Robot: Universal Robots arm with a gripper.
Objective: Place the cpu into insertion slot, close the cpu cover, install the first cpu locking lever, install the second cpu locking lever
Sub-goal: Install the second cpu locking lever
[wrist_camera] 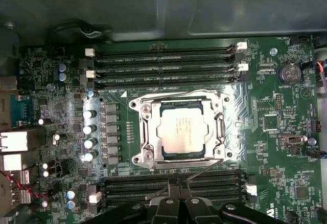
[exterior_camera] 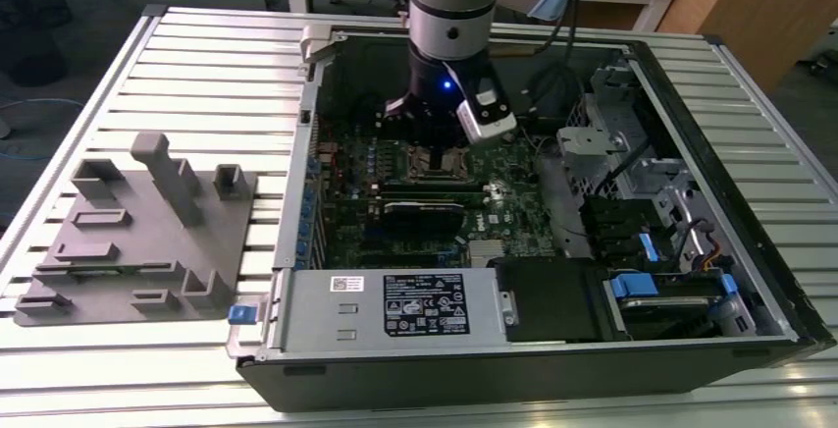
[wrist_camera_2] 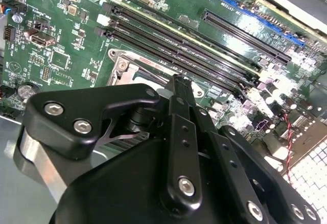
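In the first wrist view the cpu (wrist_camera: pixel 183 129) lies flat in the insertion slot (wrist_camera: pixel 139 158), its silver-grey top showing. The cpu cover (wrist_camera: pixel 148 132) is down around it as a silvery frame. One thin locking lever (wrist_camera: pixel 179 95) lies along the slot's far side. A second locking lever (wrist_camera: pixel 204 169) slants off the slot's corner and its end meets my gripper's tips. My gripper (wrist_camera: pixel 177 184) is shut, its black fingers together just beside the slot. The second wrist view shows the gripper (wrist_camera_2: pixel 179 81) over the slot's rim (wrist_camera_2: pixel 120 63). From the exterior view, the gripper (exterior_camera: pixel 426 143) hangs over the slot (exterior_camera: pixel 439 165).
Long black memory slots (wrist_camera: pixel 163 63) run on both sides of the socket, the nearer bank (wrist_camera: pixel 219 183) right by my fingers. The open computer case (exterior_camera: pixel 304 153) has tall walls, a power supply (exterior_camera: pixel 380 305) and drive bays (exterior_camera: pixel 654 291). A grey fixture block (exterior_camera: pixel 137 232) lies at the exterior view's left.
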